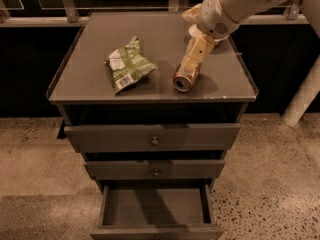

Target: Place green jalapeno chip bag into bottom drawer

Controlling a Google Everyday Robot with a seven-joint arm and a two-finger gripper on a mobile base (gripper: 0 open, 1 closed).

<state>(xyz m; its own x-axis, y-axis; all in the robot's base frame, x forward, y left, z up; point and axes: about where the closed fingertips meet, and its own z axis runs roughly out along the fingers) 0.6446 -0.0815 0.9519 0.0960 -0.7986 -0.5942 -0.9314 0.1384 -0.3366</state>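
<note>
The green jalapeno chip bag (128, 65) lies crumpled on the left half of the cabinet top, barcode patch facing the front. The bottom drawer (156, 207) is pulled out and shows an empty grey inside. My gripper (194, 58) hangs from the white arm at the upper right, over the cabinet top's right half, directly above the soda can and well to the right of the bag. It holds nothing that I can see.
A bronze-gold soda can (185, 78) lies on its side under the gripper. A white bowl (196, 31) sits behind the arm at the back right. The two upper drawers (154, 140) with round knobs are shut. A white post (303, 97) stands at the right.
</note>
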